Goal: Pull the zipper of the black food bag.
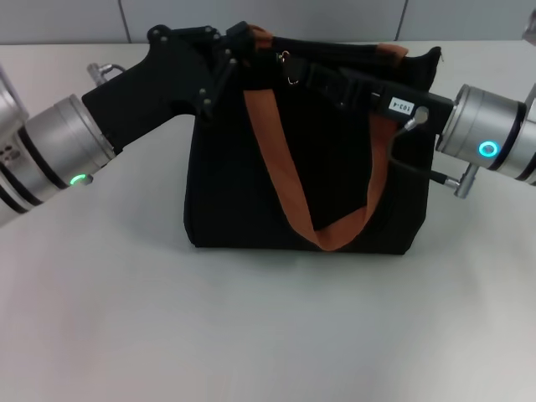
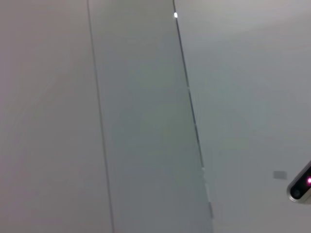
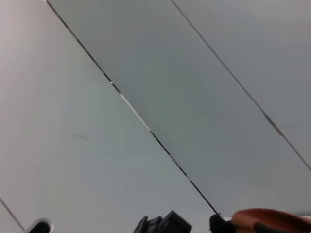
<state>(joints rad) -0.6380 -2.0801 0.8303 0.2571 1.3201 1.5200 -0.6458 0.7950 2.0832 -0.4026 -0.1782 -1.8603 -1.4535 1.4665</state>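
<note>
The black food bag [image 1: 251, 176] stands upright mid-table in the head view, its orange-brown straps [image 1: 276, 167] hanging down its front. The small silver zipper [image 1: 290, 72] pull hangs at the bag's top edge, left of centre. My left gripper [image 1: 233, 46] is at the bag's top left corner and looks shut on the fabric there. My right gripper [image 1: 314, 75] reaches in from the right along the top edge, its tip just right of the pull. A bit of strap [image 3: 265, 218] shows in the right wrist view. The left wrist view shows wall and part of a camera device at the right edge.
The bag stands on a plain white table [image 1: 251, 335] with open surface in front and at both sides. Grey wall panels [image 1: 251, 17] rise behind the table's far edge.
</note>
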